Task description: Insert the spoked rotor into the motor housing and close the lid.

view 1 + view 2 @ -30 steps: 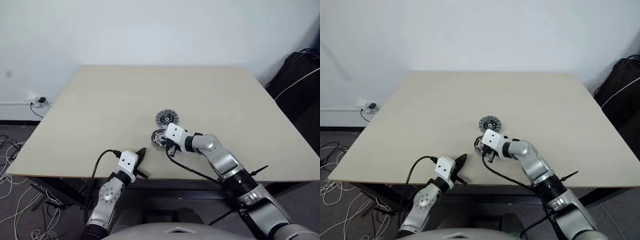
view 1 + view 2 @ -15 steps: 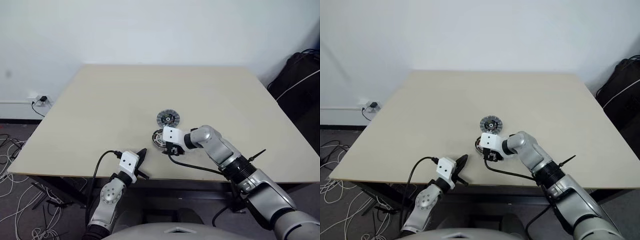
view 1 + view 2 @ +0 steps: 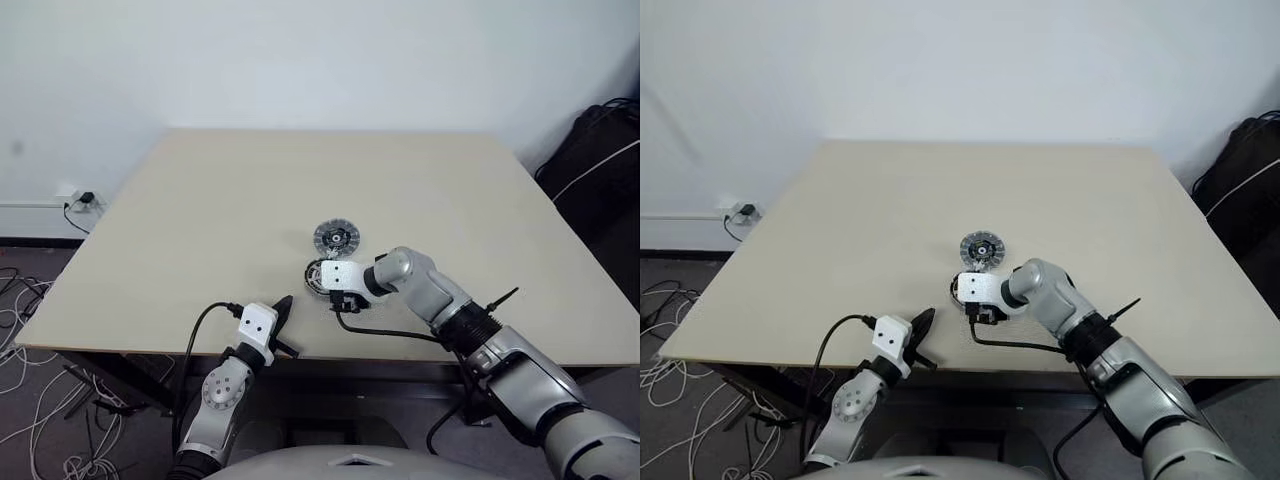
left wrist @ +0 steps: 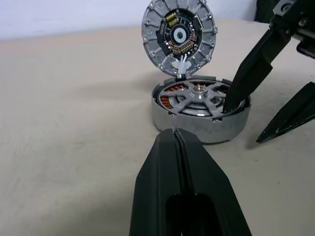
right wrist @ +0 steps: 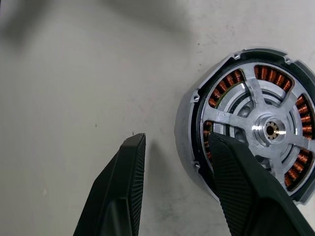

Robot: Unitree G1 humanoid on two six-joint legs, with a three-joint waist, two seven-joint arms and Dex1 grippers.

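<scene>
Right gripper (image 5: 174, 147) spread, straddling the wall of the round silver motor housing with copper-brown windings (image 4: 199, 115): one finger (image 5: 241, 182) inside on the silver spoked rotor (image 5: 268, 130), the other on bare beige tabletop (image 3: 200, 220) just outside. One rotor, seated in the one housing near the table's front edge. One ribbed silver-grey lid (image 4: 178, 37) tilted up against the housing's far rim, ribbed face showing. Left gripper (image 4: 175, 135) pressed together, empty, close before the housing.

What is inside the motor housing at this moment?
The spoked rotor sits inside the motor housing, with copper windings showing between its spokes. What lies beneath the rotor is covered.
</scene>
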